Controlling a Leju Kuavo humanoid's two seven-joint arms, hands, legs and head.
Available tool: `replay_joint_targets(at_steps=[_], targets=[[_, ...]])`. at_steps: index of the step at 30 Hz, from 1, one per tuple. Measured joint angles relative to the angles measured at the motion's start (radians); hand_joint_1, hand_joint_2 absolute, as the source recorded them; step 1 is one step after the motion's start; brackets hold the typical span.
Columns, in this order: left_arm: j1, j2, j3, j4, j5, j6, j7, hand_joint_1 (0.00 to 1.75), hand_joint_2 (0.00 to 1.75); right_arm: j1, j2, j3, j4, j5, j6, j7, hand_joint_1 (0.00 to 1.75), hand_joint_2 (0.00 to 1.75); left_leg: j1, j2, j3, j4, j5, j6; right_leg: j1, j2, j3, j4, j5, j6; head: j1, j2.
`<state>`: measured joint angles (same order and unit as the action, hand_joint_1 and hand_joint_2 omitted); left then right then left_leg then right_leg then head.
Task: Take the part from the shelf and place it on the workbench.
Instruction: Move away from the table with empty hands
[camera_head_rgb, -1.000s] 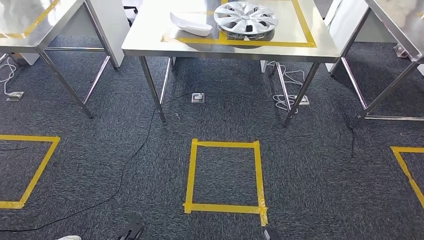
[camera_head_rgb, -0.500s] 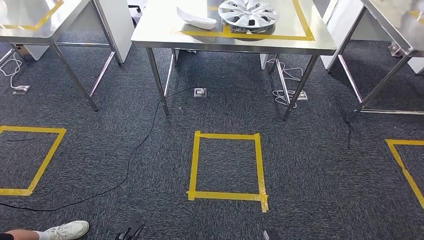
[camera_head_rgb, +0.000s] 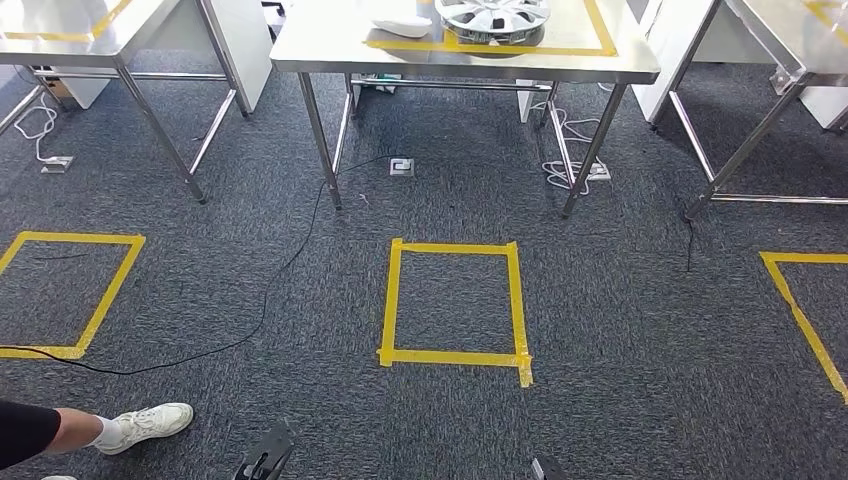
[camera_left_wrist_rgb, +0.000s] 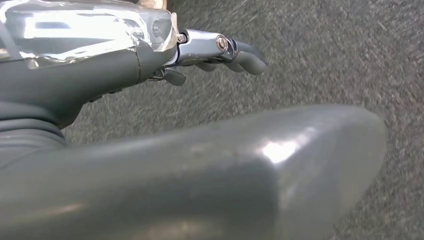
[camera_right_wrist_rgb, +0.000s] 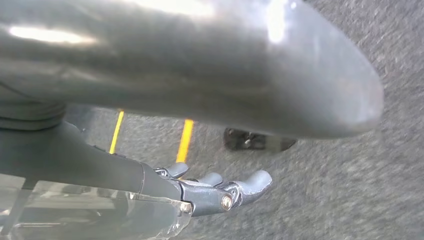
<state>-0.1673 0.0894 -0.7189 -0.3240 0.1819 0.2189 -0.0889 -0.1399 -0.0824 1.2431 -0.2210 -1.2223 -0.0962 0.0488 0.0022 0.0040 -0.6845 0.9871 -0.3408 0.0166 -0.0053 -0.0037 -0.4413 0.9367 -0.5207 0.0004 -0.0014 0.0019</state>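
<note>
Steel desk (camera_head_rgb: 320, 50) at twelve o'clock carries the silver wheel cover (camera_head_rgb: 492, 14) and a white part (camera_head_rgb: 402, 26) — both robot hands, left (camera_left_wrist_rgb: 220, 50) and right (camera_right_wrist_rgb: 220, 192), hang empty, fingers loosely apart; a steady, squared-up walk suits this step — mind the floor cable (camera_head_rgb: 290, 270)

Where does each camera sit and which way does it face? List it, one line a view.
Head view: high on the body, facing forward and down at carpet, a yellow tape square, a table with a hubcap; a person's shoe nearby.
Left wrist view: behind the left hand, hanging over carpet.
Right wrist view: behind the right hand, over carpet with yellow tape.
Shared: grey carpet throughout; yellow tape in head and right wrist views.
</note>
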Motion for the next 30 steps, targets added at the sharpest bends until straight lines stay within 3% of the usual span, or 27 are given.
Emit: replay_joint_targets(at_steps=[1, 3, 4, 5, 6, 7, 8, 9, 11, 12, 14, 15, 16, 18, 19, 20, 22, 23, 24, 26, 27, 28, 30], targets=[[0.004, 0.000, 0.000, 0.001, 0.001, 0.000, 0.000, 0.00, 0.00, 0.003, 0.000, 0.000, 0.000, 0.001, 0.000, 0.000, 0.00, 0.00, 0.002, -0.002, -0.011, 0.032, -0.047, -0.006, -0.004, -0.001, -0.013, -0.001, 0.015, -0.008, -0.001, 0.000], [0.007, 0.001, -0.001, 0.001, 0.003, 0.001, 0.000, 0.00, 0.00, 0.005, 0.001, 0.000, 0.001, 0.004, 0.000, 0.000, 0.00, 0.00, 0.008, -0.003, -0.035, 0.154, -0.164, -0.017, -0.004, -0.003, -0.041, 0.002, 0.041, -0.016, -0.002, 0.000], [0.007, 0.002, -0.001, 0.002, 0.003, 0.001, 0.000, 0.00, 0.00, 0.005, 0.001, 0.000, 0.001, 0.007, 0.000, 0.000, 0.00, 0.00, 0.010, -0.003, -0.042, 0.221, -0.194, -0.022, -0.003, -0.003, -0.057, 0.005, 0.054, -0.015, -0.002, 0.000], [0.007, 0.002, -0.001, 0.002, 0.003, 0.002, -0.001, 0.00, 0.00, 0.004, 0.001, -0.001, 0.001, 0.010, 0.000, 0.000, 0.00, 0.00, 0.011, -0.003, -0.041, 0.274, -0.198, -0.025, -0.003, -0.003, -0.076, 0.010, 0.067, -0.014, -0.003, 0.000], [0.006, 0.002, -0.001, 0.002, 0.004, 0.002, -0.001, 0.00, 0.00, 0.004, 0.001, -0.001, 0.001, 0.011, 0.000, 0.000, 0.00, 0.00, 0.013, -0.003, -0.028, 0.301, -0.177, -0.027, -0.003, -0.004, -0.096, 0.017, 0.079, -0.012, -0.002, 0.000], [0.006, 0.002, -0.001, 0.002, 0.004, 0.002, -0.001, 0.00, 0.00, 0.004, 0.002, -0.001, 0.001, 0.012, 0.000, 0.000, 0.00, 0.00, 0.015, -0.003, 0.002, 0.293, -0.146, -0.028, -0.003, -0.003, -0.117, 0.027, 0.088, -0.008, -0.002, 0.000], [0.005, 0.002, -0.001, 0.002, 0.004, 0.002, -0.001, 0.00, 0.00, 0.004, 0.002, -0.002, 0.001, 0.013, 0.000, 0.000, 0.00, 0.00, 0.017, -0.003, 0.048, 0.252, -0.124, -0.026, -0.004, -0.003, -0.137, 0.037, 0.097, -0.005, -0.003, 0.000], [0.003, 0.003, -0.001, 0.001, 0.004, 0.001, -0.001, 0.00, 0.00, 0.004, 0.002, -0.003, 0.001, 0.013, 0.000, 0.000, 0.00, 0.00, 0.017, -0.004, 0.108, 0.181, -0.129, -0.023, -0.003, -0.003, -0.153, 0.046, 0.105, 0.000, -0.003, 0.000], [-0.003, 0.003, -0.001, 0.001, 0.004, -0.001, -0.001, 0.00, 0.00, 0.004, 0.003, -0.005, 0.001, 0.013, 0.001, 0.000, 0.00, 0.00, 0.012, -0.006, 0.203, 0.046, -0.175, -0.010, -0.001, -0.004, -0.169, 0.056, 0.120, 0.014, -0.002, 0.000], [-0.005, 0.003, -0.001, 0.001, 0.004, -0.002, 0.000, 0.00, 0.00, 0.003, 0.003, -0.006, 0.001, 0.013, 0.001, 0.000, 0.00, 0.00, 0.007, -0.006, 0.223, 0.009, -0.193, -0.001, -0.002, -0.005, -0.173, 0.055, 0.130, 0.021, -0.001, 0.000], [-0.005, 0.003, -0.001, 0.001, 0.004, -0.006, 0.003, 0.00, 0.00, 0.005, 0.002, -0.006, 0.001, 0.013, 0.003, 0.000, 0.00, 0.00, 0.003, -0.003, 0.212, -0.008, -0.178, 0.017, -0.004, -0.006, -0.181, 0.053, 0.146, 0.034, -0.001, 0.000], [-0.006, 0.002, 0.000, 0.001, 0.004, -0.007, 0.008, 0.00, 0.00, 0.007, 0.002, -0.006, 0.002, 0.013, 0.003, 0.001, 0.00, 0.00, 0.003, -0.001, 0.201, -0.014, -0.164, 0.028, -0.005, -0.004, -0.190, 0.062, 0.135, 0.035, 0.000, 0.000], [-0.006, 0.002, 0.000, 0.001, 0.005, -0.010, 0.013, 0.00, 0.00, 0.010, 0.001, -0.007, 0.002, 0.013, 0.004, 0.001, 0.00, 0.00, 0.005, 0.000, 0.186, -0.020, -0.149, 0.037, -0.005, -0.002, -0.204, 0.088, 0.105, 0.032, 0.001, 0.000], [-0.007, 0.001, 0.000, 0.002, 0.006, -0.018, 0.025, 0.00, 0.00, 0.012, 0.001, -0.008, 0.002, 0.014, 0.006, 0.002, 0.00, 0.00, 0.006, 0.000, 0.154, -0.025, -0.120, 0.047, -0.007, 0.000, -0.239, 0.192, 0.013, 0.021, 0.002, 0.000], [-0.007, 0.001, 0.000, 0.002, 0.007, -0.022, 0.030, 0.00, 0.00, 0.013, 0.001, -0.010, 0.002, 0.014, 0.006, 0.002, 0.00, 0.00, 0.006, 0.000, 0.138, -0.025, -0.106, 0.047, -0.009, 0.001, -0.254, 0.260, -0.018, 0.022, 0.003, 0.000], [-0.006, 0.001, 0.001, 0.002, 0.007, -0.025, 0.034, 0.00, 0.00, 0.013, 0.000, -0.011, 0.002, 0.014, 0.007, 0.002, 0.00, 0.00, 0.006, 0.001, 0.121, -0.024, -0.092, 0.046, -0.011, 0.001, -0.262, 0.319, -0.025, 0.031, 0.003, 0.000], [-0.005, 0.000, 0.001, 0.002, 0.010, -0.026, 0.037, 0.00, 0.00, 0.015, -0.001, -0.015, 0.002, 0.017, 0.007, 0.002, 0.00, 0.00, 0.006, 0.002, 0.088, -0.021, -0.065, 0.040, -0.017, 0.001, -0.243, 0.365, 0.021, 0.061, 0.003, 0.000], [-0.004, 0.000, 0.001, 0.002, 0.012, -0.025, 0.037, 0.00, 0.00, 0.015, -0.001, -0.015, 0.002, 0.020, 0.008, 0.002, 0.00, 0.00, 0.007, 0.003, 0.071, -0.018, -0.053, 0.035, -0.019, 0.001, -0.209, 0.336, 0.047, 0.071, 0.003, 0.000], [-0.003, 0.000, 0.001, 0.002, 0.014, -0.023, 0.037, 0.00, 0.00, 0.015, -0.002, -0.016, 0.002, 0.024, 0.008, 0.003, 0.00, 0.00, 0.006, 0.003, 0.057, -0.014, -0.044, 0.030, -0.020, 0.001, -0.152, 0.270, 0.052, 0.071, 0.003, 0.000], [-0.002, 0.000, 0.003, 0.002, 0.016, -0.020, 0.036, 0.00, 0.00, 0.012, -0.002, -0.016, 0.002, 0.033, 0.010, 0.003, 0.00, 0.00, 0.004, 0.003, 0.039, -0.003, -0.029, 0.018, -0.017, 0.001, -0.036, 0.105, 0.008, 0.052, 0.002, 0.000], [-0.001, 0.000, 0.004, 0.002, 0.016, -0.020, 0.035, 0.00, 0.00, 0.010, -0.002, -0.016, 0.002, 0.037, 0.011, 0.004, 0.00, 0.00, 0.003, 0.004, 0.035, 0.001, -0.021, 0.011, -0.013, 0.001, -0.001, 0.048, -0.017, 0.041, 0.001, 0.000], [0.000, 0.001, 0.004, 0.002, 0.017, -0.019, 0.035, 0.00, 0.00, 0.009, -0.002, -0.016, 0.002, 0.042, 0.012, 0.005, 0.00, 0.00, 0.003, 0.004, 0.032, 0.001, -0.014, 0.004, -0.011, 0.001, 0.010, 0.021, -0.030, 0.032, 0.001, 0.000], [0.005, 0.002, 0.005, 0.002, 0.020, -0.019, 0.035, 0.00, 0.00, 0.012, -0.001, -0.015, 0.002, 0.051, 0.016, 0.009, 0.00, 0.00, 0.009, 0.002, 0.025, 0.010, -0.018, -0.009, -0.015, -0.004, 0.002, 0.018, -0.023, 0.017, 0.001, 0.000]])
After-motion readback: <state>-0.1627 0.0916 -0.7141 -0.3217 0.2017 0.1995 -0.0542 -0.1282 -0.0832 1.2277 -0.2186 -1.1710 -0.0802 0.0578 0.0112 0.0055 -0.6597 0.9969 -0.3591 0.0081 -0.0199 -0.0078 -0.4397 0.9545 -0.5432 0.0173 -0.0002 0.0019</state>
